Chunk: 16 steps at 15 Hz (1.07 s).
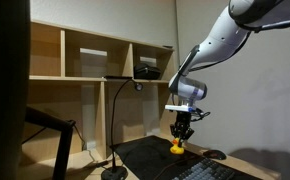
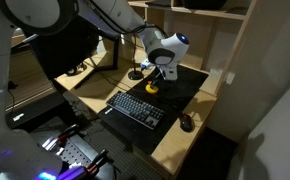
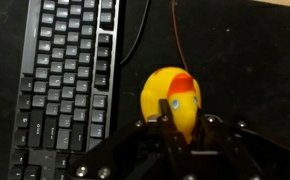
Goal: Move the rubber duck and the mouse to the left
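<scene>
Wrist view, left to right: black keyboard (image 3: 65, 85), thin black cable (image 3: 138, 35), reddish cable (image 3: 175, 35), then the rubber duck (image 3: 170, 92) held above the dark mat (image 3: 255, 60), just right of the keyboard. The gripper (image 3: 181, 125) is right at the duck and its fingers (image 3: 161, 122) overlap the duck's near side. Clamped or only straddling: clamped.

In an exterior view, left to right: desk lamp (image 1: 114, 172), then the duck (image 1: 176, 147) held in the air, well above the mat, directly under the gripper (image 1: 182, 132). The mouse (image 1: 216, 154) sits apart to the right, nothing on it.

Step in hand, by my read: carrying the duck, the first of two moves. Doing it well:
- Hold it gently. It looks like soft, rounded rubber and will likely squirt out if pinched off-centre.
- Keep it clear of the mat while travelling.
- Keyboard and cables are close by, so don't drag across them.
- Set it down flat and open fully before pulling up, then go for the mouse.

Counts:
- one lamp
- one keyboard
- two cables
- one duck
- one mouse
- one gripper
</scene>
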### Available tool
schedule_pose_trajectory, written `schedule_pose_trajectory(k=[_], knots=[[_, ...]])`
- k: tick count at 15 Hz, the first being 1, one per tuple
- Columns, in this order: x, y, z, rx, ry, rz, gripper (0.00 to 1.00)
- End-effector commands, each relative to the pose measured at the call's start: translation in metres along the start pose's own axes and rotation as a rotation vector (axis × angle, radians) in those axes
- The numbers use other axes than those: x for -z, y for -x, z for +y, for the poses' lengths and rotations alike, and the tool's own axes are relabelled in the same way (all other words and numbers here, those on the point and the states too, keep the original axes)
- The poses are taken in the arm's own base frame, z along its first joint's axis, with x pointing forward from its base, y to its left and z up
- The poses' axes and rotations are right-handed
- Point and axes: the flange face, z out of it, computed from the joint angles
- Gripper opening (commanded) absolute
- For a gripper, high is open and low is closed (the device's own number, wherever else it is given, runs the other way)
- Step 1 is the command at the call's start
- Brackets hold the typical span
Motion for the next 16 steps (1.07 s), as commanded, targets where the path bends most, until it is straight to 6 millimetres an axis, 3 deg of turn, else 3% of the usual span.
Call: schedule_pose_trajectory(k=[1, 3, 7, 9, 12, 13, 14, 15, 16], knots=[[0.002, 0.001, 0.001, 0.003, 0.001, -0.001, 0.05], [-0.02, 0.018, 0.003, 0.054, 0.041, 0.0, 0.05], [-0.069, 0.095, 0.019, 0.24, 0.14, -0.129, 0.05], [-0.094, 0.123, 0.025, 0.309, 0.195, -0.202, 0.05], [-0.119, 0.136, 0.027, 0.288, 0.231, -0.214, 0.05], [-0.116, 0.136, 0.017, 0.294, 0.233, -0.192, 0.21], [-0.118, 0.138, 0.018, 0.295, 0.237, -0.193, 0.21], [-0.118, 0.138, 0.018, 0.294, 0.236, -0.193, 0.05], [-0.116, 0.14, 0.014, 0.31, 0.208, -0.159, 0.05]])
